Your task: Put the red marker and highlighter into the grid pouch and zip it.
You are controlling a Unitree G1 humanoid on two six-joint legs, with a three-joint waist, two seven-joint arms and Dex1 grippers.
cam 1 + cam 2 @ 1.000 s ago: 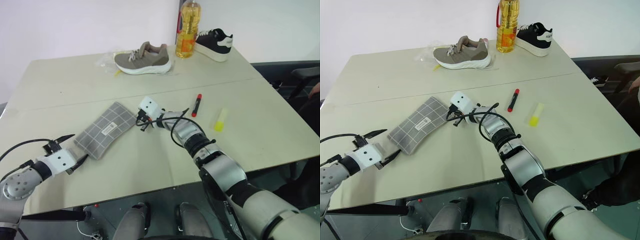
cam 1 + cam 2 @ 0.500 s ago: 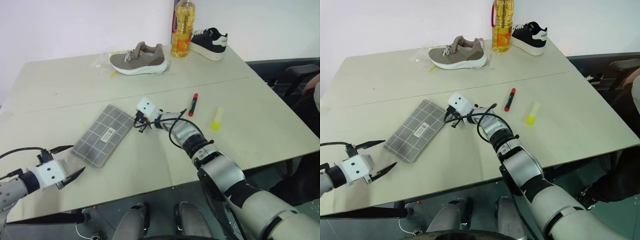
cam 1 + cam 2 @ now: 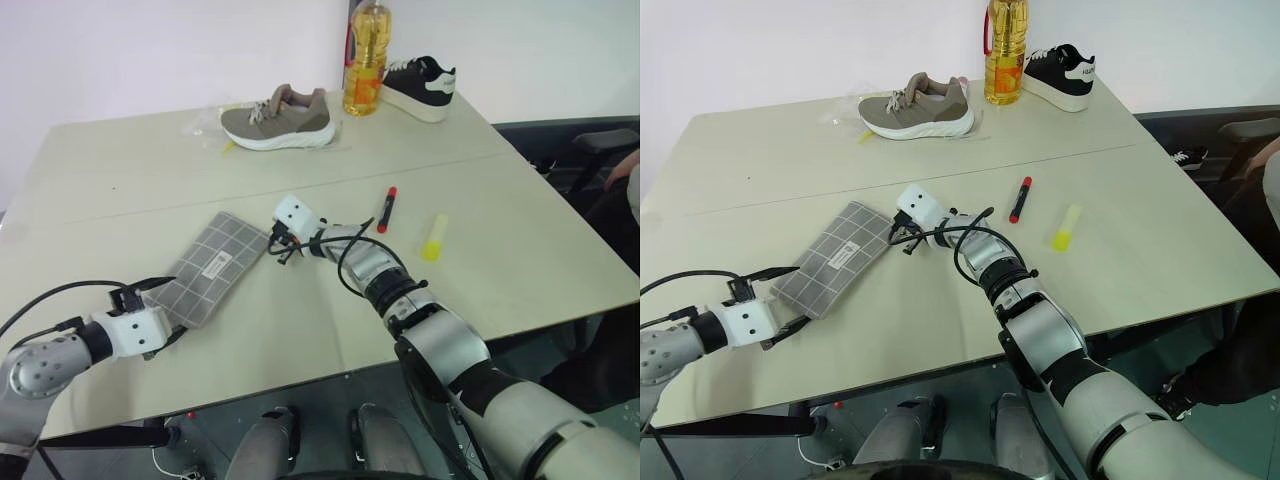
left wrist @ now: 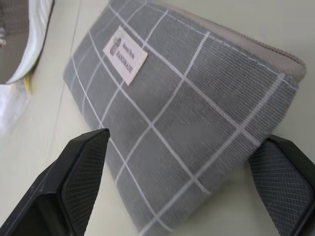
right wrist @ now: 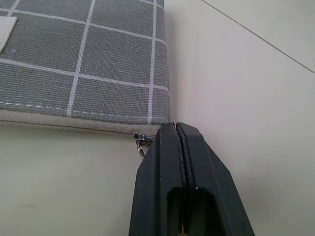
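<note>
Grid pouch (image 3: pixel 209 268): flat on table, soft fabric, light, I judge likely to slide. Left gripper (image 4: pixel 182 187) spread wide astride near corner, holding nothing. Right gripper (image 5: pixel 180 147) pinched closed at zipper end; pull grasp unclear. I'd brace corner, tug pull.

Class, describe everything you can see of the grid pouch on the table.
The grid pouch is a flat grey woven-fabric rectangle with white grid lines and a small white label, lying skewed on the table. The left end effector straddles its near end, fingers open on either side. At its far corner, the shut right end effector meets the metal zipper end; whether it pinches the pull is unclear.
</note>
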